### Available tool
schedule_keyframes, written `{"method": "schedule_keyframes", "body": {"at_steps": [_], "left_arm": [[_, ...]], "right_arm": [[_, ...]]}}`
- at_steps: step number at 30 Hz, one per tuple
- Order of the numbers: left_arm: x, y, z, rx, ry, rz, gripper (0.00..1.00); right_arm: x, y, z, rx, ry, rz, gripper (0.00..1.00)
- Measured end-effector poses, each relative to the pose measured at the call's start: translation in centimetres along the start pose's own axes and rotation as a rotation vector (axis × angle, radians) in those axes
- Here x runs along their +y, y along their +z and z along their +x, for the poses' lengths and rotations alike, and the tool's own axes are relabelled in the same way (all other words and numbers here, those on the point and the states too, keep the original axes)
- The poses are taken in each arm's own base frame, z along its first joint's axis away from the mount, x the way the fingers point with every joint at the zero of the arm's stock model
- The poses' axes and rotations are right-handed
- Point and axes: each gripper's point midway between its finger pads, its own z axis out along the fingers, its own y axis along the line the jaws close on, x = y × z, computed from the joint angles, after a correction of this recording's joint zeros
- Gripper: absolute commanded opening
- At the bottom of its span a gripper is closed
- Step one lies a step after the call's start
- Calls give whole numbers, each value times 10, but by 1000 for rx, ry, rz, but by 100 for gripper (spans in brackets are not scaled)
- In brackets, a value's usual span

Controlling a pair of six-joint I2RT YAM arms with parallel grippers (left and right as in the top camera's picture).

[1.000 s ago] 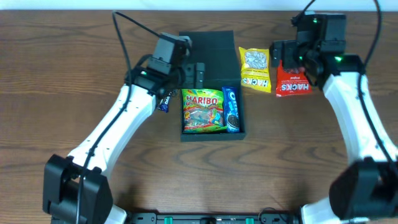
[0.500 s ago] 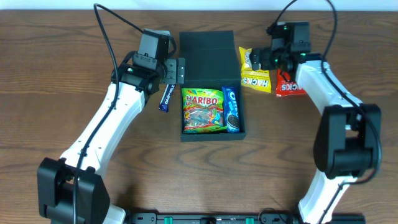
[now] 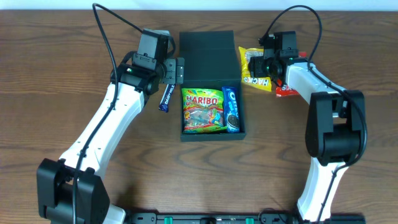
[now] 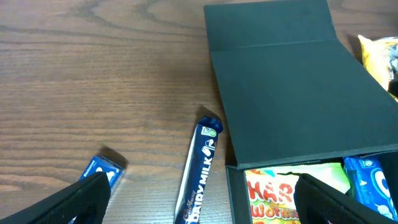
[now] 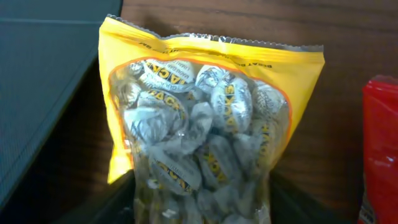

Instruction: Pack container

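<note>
Flanking yellow packet beside red packet, right gripper: grip unclear; left gripper apart.

A robotics lab bench: two white-and-black robot arms trailing loose black cables stand at a plain brown wood-grain worktop.

Overhead looks straight down on the brown wooden worktop; both low, close wrist views share the dark teal-green square box lid.
</note>
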Motion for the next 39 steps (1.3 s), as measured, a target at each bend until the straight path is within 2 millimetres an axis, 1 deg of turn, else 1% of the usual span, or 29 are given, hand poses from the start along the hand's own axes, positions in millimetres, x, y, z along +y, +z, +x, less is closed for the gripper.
{"method": "schedule_keyframes", "body": {"at_steps": [3, 6, 7, 8, 10, 12, 15, 17, 18, 19, 20, 21, 22, 23, 25, 26, 27, 28, 30, 32, 33, 34, 35, 37, 39], "left_arm": [[0, 0, 0, 0, 0, 0, 95], [0, 0, 0, 0, 0, 0, 95], [0, 0, 0, -1, 1, 0, 95], [0, -1, 0, -2, 5, 0, 95], [2, -4, -3, -10, 19, -2, 95], [6, -12, -8, -33, 28, -5, 95], [17, -35, -22, -95, 26, -12, 95], [28, -61, -35, -160, 18, -23, 95], [34, -73, -40, -189, 13, -30, 95], [38, -83, -43, -211, 14, -37, 95], [44, -96, -46, -233, 12, -46, 95], [49, -108, -46, -250, 14, -56, 95], [52, -115, -46, -259, 18, -63, 95], [55, -125, -45, -269, 21, -70, 95], [58, -136, -41, -272, 32, -77, 95], [59, -142, -39, -275, 35, -81, 95], [60, -147, -38, -280, 35, -82, 95], [60, -154, -38, -290, 37, -83, 95], [61, -165, -35, -300, 39, -86, 95], [62, -176, -32, -313, 39, -88, 95], [62, -181, -31, -319, 39, -88, 95], [63, -187, -28, -324, 41, -91, 95], [63, -190, -27, -328, 41, -91, 95], [64, -197, -23, -329, 44, -95, 95], [65, -204, -21, -337, 46, -98, 95]], "right_arm": [[0, 0, 0, -2, 2, 1, 45], [0, 0, -2, -9, 2, 0, 30], [0, 0, -4, -16, 3, -1, 24], [1, -1, -7, -24, 1, -2, 19], [2, -2, -14, -45, 0, -9, 17], [2, -3, -17, -57, -1, -10, 18], [3, -3, -18, -60, -1, -10, 19], [3, -4, -19, -62, -2, -10, 19], [3, -6, -20, -66, -2, -10, 18], [4, -8, -22, -69, -3, -10, 14], [5, -12, -24, -74, -3, -10, 9], [6, -18, -29, -88, -5, -10, 7], [8, -25, -35, -105, -13, -12, 7], [12, -36, -44, -131, -23, -17, 7], [22, -56, -58, -176, -55, -35, 7], [31, -70, -67, -207, -86, -51, 6], [37, -80, -72, -225, -108, -63, 6], [48, -94, -79, -251, -143, -80, 4], [70, -118, -87, -286, -214, -111, 2], [92, -136, -88, -297, -282, -142, 1], [104, -143, -85, -294, -323, -163, 1], [118, -148, -77, -275, -374, -189, 2], [126, -150, -71, -260, -404, -204, 3], [140, -150, -55, -210, -472, -238, 4], [154, -147, -31, -136, -553, -276, 4]]}}
